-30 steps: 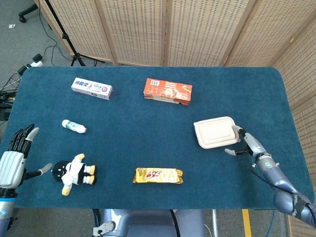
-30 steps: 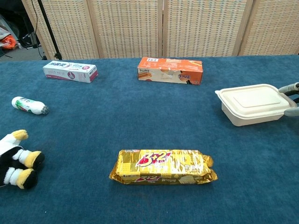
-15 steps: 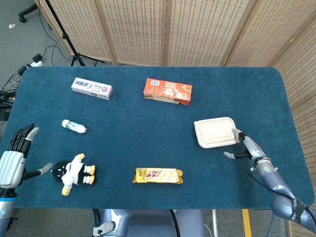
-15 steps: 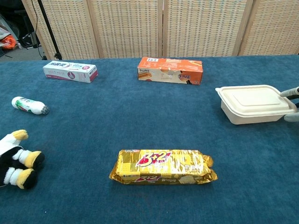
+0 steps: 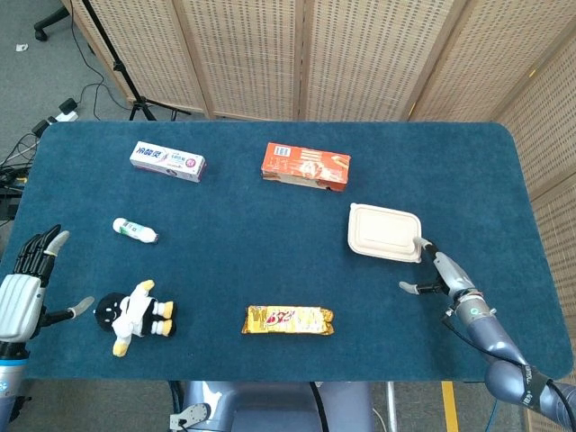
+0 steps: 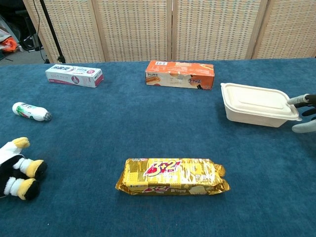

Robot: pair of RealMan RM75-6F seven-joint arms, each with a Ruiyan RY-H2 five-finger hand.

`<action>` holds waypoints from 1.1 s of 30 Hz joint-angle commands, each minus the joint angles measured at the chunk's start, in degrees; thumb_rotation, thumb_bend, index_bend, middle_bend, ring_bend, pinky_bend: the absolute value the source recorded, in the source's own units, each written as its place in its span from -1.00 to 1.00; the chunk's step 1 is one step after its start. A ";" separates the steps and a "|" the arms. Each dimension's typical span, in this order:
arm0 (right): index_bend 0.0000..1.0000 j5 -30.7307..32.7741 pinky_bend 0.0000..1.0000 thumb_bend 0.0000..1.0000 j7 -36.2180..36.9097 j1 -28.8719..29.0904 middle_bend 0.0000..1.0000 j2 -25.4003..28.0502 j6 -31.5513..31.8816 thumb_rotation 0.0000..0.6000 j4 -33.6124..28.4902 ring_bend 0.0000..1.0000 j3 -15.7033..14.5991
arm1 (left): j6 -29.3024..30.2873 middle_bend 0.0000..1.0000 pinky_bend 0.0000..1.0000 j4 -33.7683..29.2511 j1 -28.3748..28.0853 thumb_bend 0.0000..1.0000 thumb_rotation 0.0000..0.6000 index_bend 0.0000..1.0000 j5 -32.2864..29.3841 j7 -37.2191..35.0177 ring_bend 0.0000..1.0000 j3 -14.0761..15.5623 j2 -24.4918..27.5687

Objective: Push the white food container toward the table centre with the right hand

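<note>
The white food container [image 5: 385, 232] [image 6: 256, 104] lies closed on the blue table, right of centre and turned at a slant. My right hand [image 5: 438, 274] [image 6: 304, 112] is at its near right corner, fingers spread, fingertips touching the container's edge and holding nothing. My left hand [image 5: 25, 286] hovers at the table's left edge with fingers apart and empty; the chest view does not show it.
An orange box [image 5: 306, 166] lies behind the container, a white toothpaste box [image 5: 167, 161] at the back left. A small white bottle [image 5: 135, 230], a penguin plush [image 5: 135, 315] and a yellow biscuit pack [image 5: 288, 319] lie on the left and front of the table [image 5: 252, 243].
The container has slid left and away and rotated, its right end swinging toward the front. My right hand moved to the left, staying at the container's corner. The left hand stayed put.
</note>
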 commanded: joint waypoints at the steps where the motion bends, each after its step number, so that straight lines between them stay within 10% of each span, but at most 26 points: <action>1: -0.96 0.34 -0.92 -0.48 -0.42 0.10 -1.00 0.23 0.30 1.00 -0.48 -1.00 0.07 | 0.01 -1.00 -0.94 -0.04 0.00 -0.80 1.00 -1.00 0.03 0.04 -1.00 0.01 0.01; 33: -0.96 3.02 -0.92 -0.48 -4.06 4.01 -1.00 -2.13 -1.15 1.00 -0.61 -1.00 0.51 | -0.34 -1.00 -0.94 -0.13 -0.09 -0.80 1.00 -1.00 -0.04 0.35 -1.00 0.15 -0.09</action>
